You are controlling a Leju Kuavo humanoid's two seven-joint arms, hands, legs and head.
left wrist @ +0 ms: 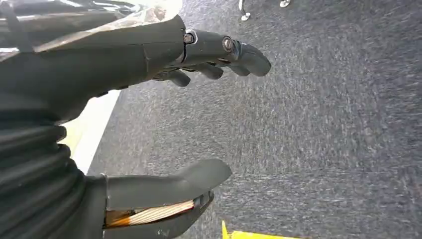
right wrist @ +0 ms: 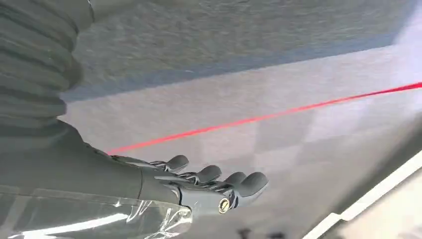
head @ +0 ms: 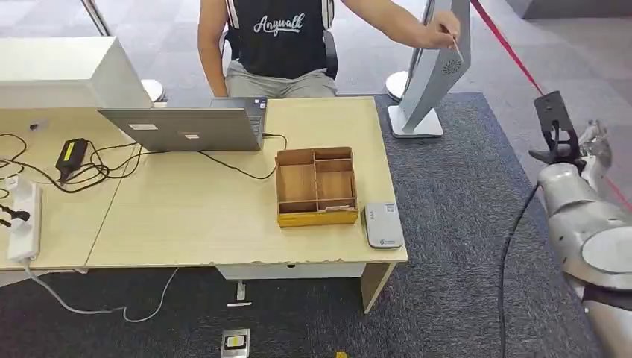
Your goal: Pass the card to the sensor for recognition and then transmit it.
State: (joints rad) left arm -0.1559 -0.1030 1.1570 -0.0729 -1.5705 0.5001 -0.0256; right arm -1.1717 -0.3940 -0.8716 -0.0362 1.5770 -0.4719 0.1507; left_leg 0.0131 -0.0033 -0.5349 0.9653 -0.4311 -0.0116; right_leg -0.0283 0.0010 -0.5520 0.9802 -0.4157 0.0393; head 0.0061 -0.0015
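Head view: wooden desk [head: 223, 216] across the left and centre, with a compartmented wooden box [head: 316, 186] right of centre and a grey card sensor [head: 383, 224] flat just beside the box's lower right corner, close to the desk edge. Laptop [head: 190, 125] at upper centre, power strip [head: 22, 220] and tangled cables [head: 89, 168] at far left. Seated person [head: 279, 41] at top centre, arm stretched toward the upper right, hand [head: 438, 33] pinching a thin white card [head: 456, 51] against a slanted white kiosk stand [head: 432, 74] on the dark carpet [head: 462, 224]. Silver right arm [head: 589, 224] at the right edge, with a dark part above it near a red barrier strap; finger state unreadable there.

Left wrist view: left hand [left wrist: 149, 124] over grey carpet, dark fingers [left wrist: 234, 52] extended and well apart from the thick thumb [left wrist: 189, 177], nothing between them. Pale desk edge at the frame's left.

Right wrist view: right hand [right wrist: 199, 186] at lower centre, fingers [right wrist: 249, 181] side by side and slightly bent, gripping nothing; red strap [right wrist: 278, 114] running across grey floor behind.
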